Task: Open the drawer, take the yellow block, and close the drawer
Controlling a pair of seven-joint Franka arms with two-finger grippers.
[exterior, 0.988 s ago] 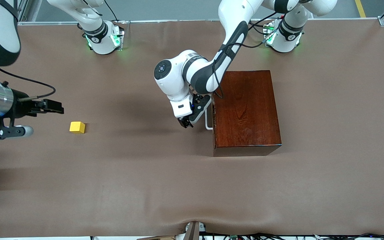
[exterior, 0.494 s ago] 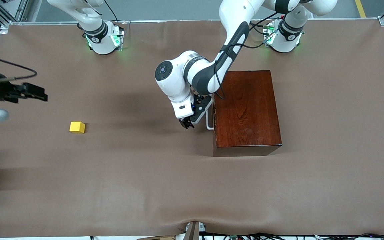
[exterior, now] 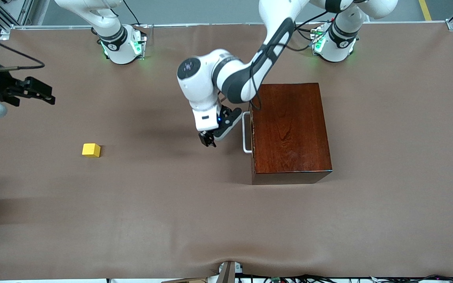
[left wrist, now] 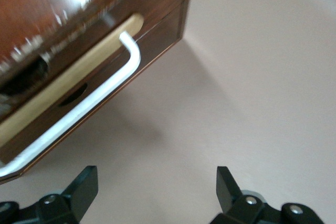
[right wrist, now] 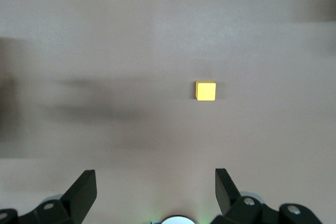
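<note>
Now your left gripper [exterior: 208, 140] hangs wide open beside the handle [exterior: 245, 132] of the shut drawer [left wrist: 68, 85]; your right gripper [right wrist: 152, 195] waits wide above the block [exterior: 91, 150], alone on the table [exterior: 171, 216].

Bare table [exterior: 163, 204] around yellow block [exterior: 91, 150] (unobstructed)

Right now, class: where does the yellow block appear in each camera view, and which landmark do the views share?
Front view: yellow block on the table, toward the right arm's end.
Left wrist view: not in it.
Right wrist view: yellow block near centre.
Shared landmark: the brown table cover.
</note>
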